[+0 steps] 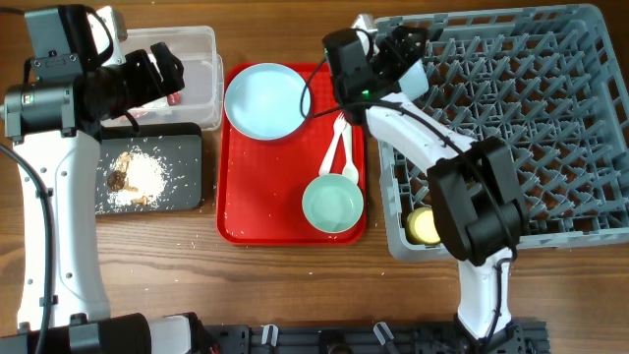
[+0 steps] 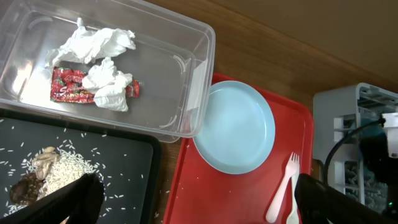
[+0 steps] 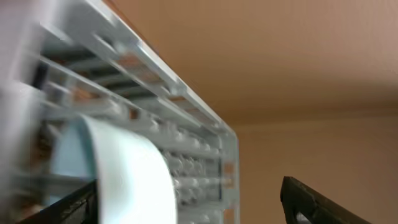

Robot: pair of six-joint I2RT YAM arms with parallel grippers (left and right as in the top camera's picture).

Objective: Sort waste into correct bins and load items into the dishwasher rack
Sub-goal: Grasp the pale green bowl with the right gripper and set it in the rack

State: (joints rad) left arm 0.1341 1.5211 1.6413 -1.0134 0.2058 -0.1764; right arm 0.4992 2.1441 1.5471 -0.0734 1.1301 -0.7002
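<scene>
Above clear tub (image 1: 201,59), left gripper (image 1: 169,71) spread, right gripper (image 1: 408,59) tilted at rack (image 1: 550,118) corner

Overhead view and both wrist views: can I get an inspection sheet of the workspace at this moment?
Surface: wooden table; red tray at centre.
Job's things: napkins and wrapper in clear tub; rice in black tray; plate, bowl, fork and spoon on red tray; yellow cup in grey rack; light blue cup at its corner.
Clutter: nothing seen.
Grippers: left gripper over tub, jaws open, empty; right gripper at rack corner, jaws apart.
Cables: black cable along left arm.
Surroundings: nothing seen.
</scene>
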